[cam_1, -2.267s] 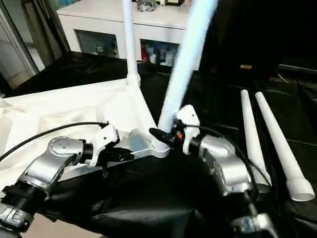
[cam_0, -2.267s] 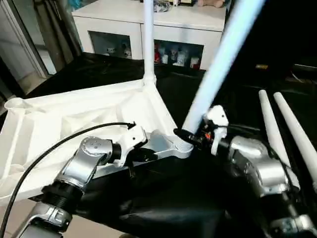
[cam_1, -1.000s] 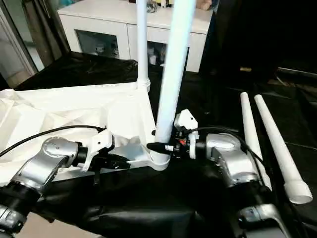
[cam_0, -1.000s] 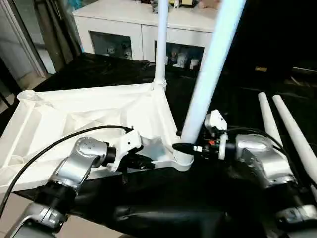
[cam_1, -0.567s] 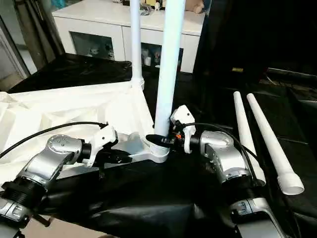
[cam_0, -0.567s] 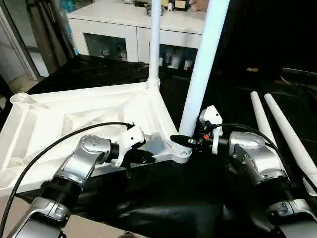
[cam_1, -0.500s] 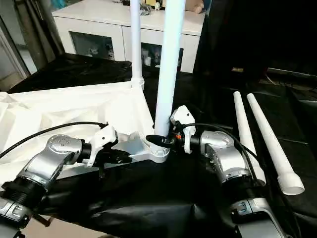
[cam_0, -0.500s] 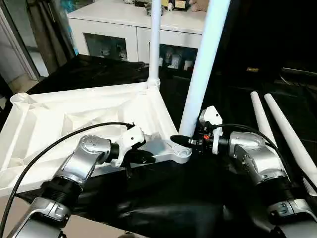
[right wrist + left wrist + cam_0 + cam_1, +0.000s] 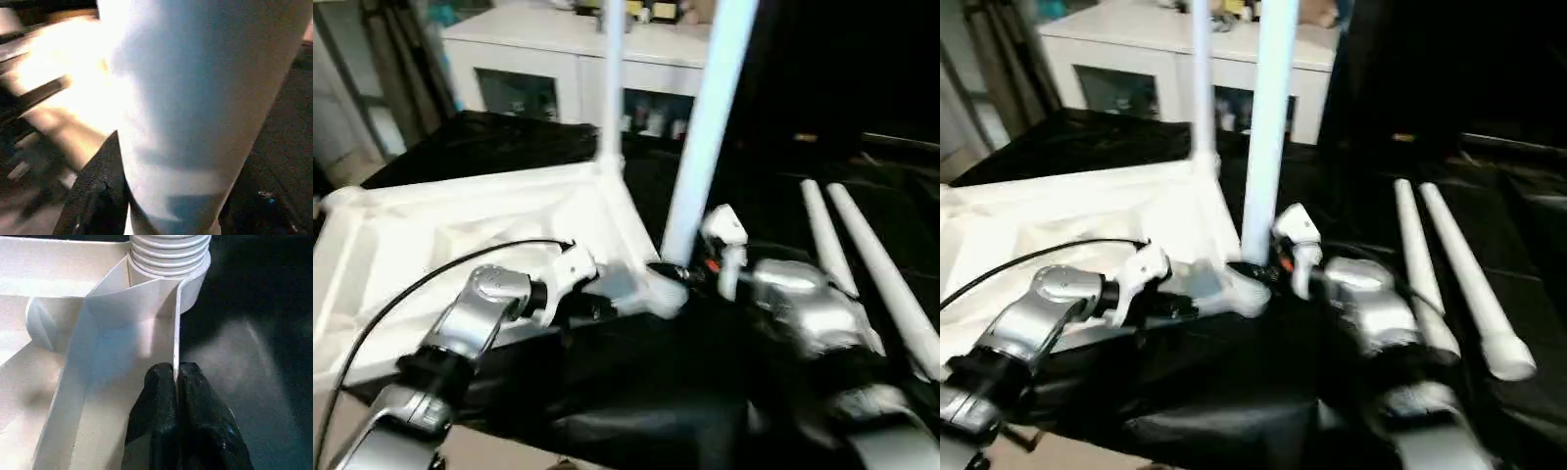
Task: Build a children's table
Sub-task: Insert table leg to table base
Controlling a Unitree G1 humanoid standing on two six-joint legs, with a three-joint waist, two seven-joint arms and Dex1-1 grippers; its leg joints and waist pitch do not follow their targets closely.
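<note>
Near leg (image 9: 1268, 127) now upright in right hand (image 9: 1255, 266), no longer tilted

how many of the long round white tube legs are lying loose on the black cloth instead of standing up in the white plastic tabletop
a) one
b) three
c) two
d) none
c) two loose white tube legs lie side by side on the black cloth at the robot's right, while two other legs stand upright at corners of the upturned white plastic tabletop.
</note>
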